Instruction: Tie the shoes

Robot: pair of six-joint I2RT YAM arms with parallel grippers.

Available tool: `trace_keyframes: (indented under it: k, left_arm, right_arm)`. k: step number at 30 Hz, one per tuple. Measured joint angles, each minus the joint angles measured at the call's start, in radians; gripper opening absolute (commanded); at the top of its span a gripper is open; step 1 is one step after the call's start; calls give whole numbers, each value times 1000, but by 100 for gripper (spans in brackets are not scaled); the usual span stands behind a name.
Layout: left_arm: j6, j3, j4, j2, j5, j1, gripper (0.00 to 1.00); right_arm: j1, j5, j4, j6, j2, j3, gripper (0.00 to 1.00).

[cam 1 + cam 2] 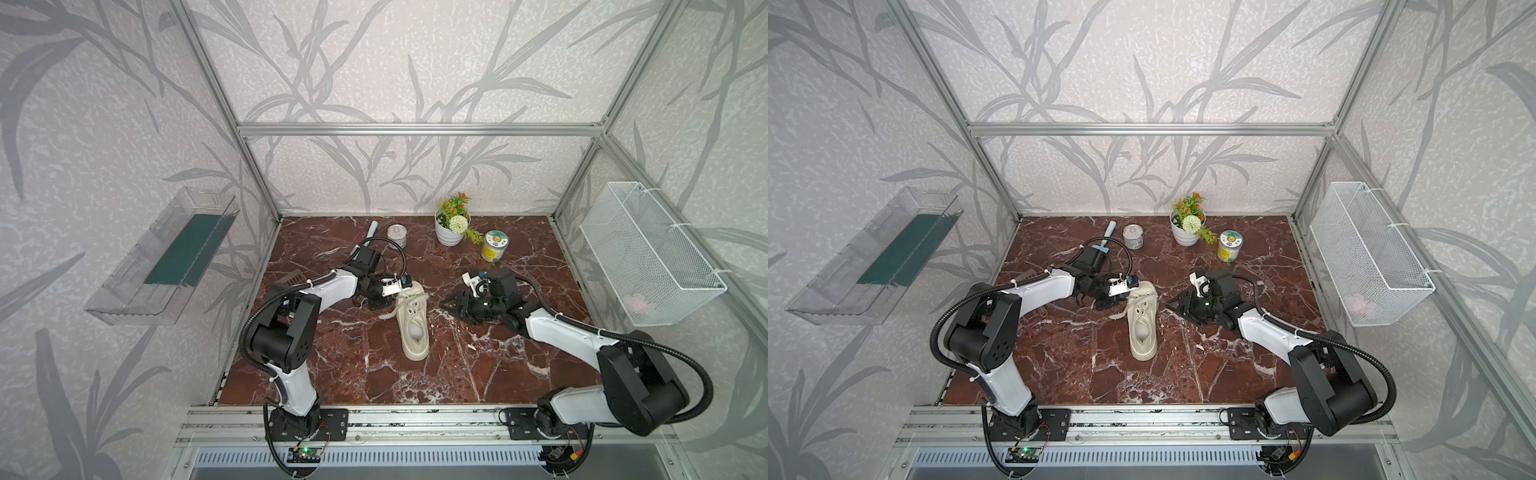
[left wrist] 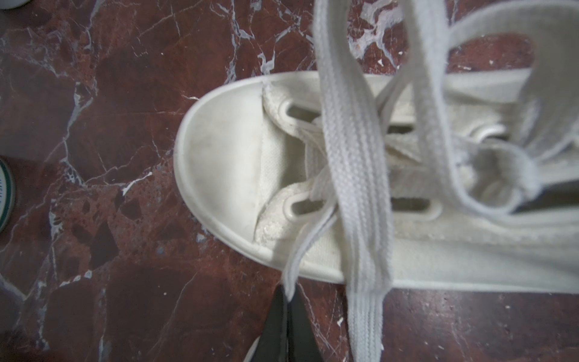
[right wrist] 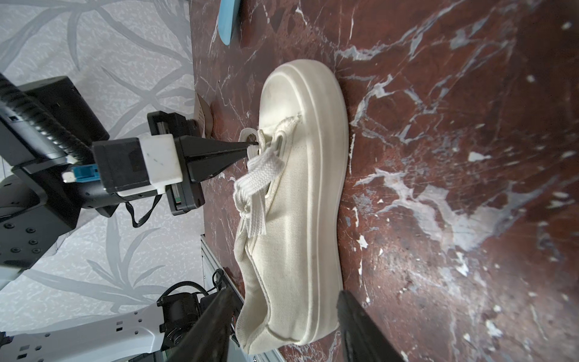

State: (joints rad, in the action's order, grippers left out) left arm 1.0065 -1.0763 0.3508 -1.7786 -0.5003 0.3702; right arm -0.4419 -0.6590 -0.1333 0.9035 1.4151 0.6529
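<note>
The sneaker [image 1: 413, 332] is sitting in the middle of the table [image 1: 478, 374], toe pointing at the back wall, laces lying loose, no finished bow showing. The left gripper [image 3: 250, 145] is pinching a thin lace strand [image 2: 300, 250] just off the toe-end eyelets, jaws fully together on it. The right gripper [image 1: 448, 304] is hovering just beside the sneaker's other flank, jaws apart, holding nothing. I'm reading this as lace pickup: one strand secured, the second pending. The next move is likely calling for the right gripper to pinch the wide flat lace [image 2: 354, 175] draping across the tongue without dragging the sneaker, before any crossing.
</note>
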Motion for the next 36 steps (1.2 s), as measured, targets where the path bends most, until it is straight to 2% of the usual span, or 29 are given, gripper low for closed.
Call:
trace_keyframes:
  k: [8,13,20,36]
  left_arm:
    - [0,2,9,74,-17,0,0]
    - [0,19,11,119,-28,0,0]
    - [0,59,13,151,-33,2,0]
    - [0,99,4,226,-51,40,0]
  right_arm:
    - [-48,-14,-81,48,85,74,23]
    - [-78,-21,-109,64,118,108,13]
    - [-109,-32,-137,74,185,161,10]
    - [-135,-38,-212,98,334,216,9]
